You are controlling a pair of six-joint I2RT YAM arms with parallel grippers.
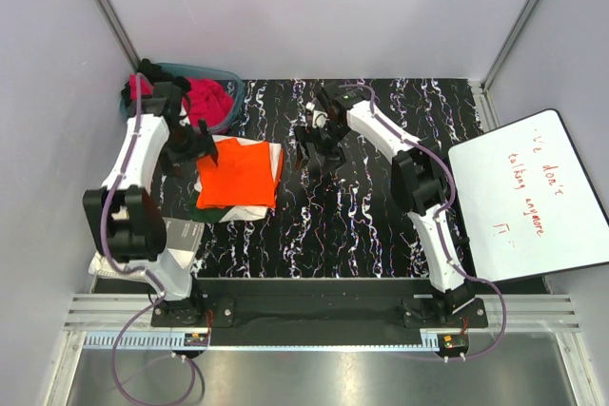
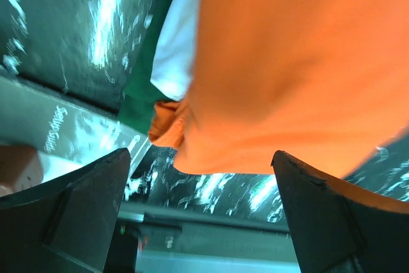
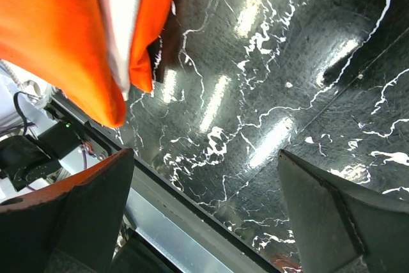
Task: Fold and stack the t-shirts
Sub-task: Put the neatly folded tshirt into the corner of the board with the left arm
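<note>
A folded bright orange t-shirt (image 1: 238, 176) lies on top of a stack on the black marbled table, with a white shirt (image 1: 277, 161) and a dark green one (image 1: 211, 213) showing under it. The orange shirt fills the left wrist view (image 2: 287, 68), where the white (image 2: 179, 43) and green (image 2: 137, 103) layers show too. It also shows in the right wrist view (image 3: 57, 23). My left gripper (image 1: 190, 145) is open and empty at the stack's far left corner. My right gripper (image 1: 314, 145) is open and empty just right of the stack. A magenta-pink shirt (image 1: 209, 102) lies in the basket.
A translucent teal basket (image 1: 228, 78) stands at the far left behind my left gripper, with dark cloth (image 1: 147, 71) at its left edge. A white board with red handwriting (image 1: 528, 197) lies at the right. White packaging (image 1: 176, 240) lies at the near left.
</note>
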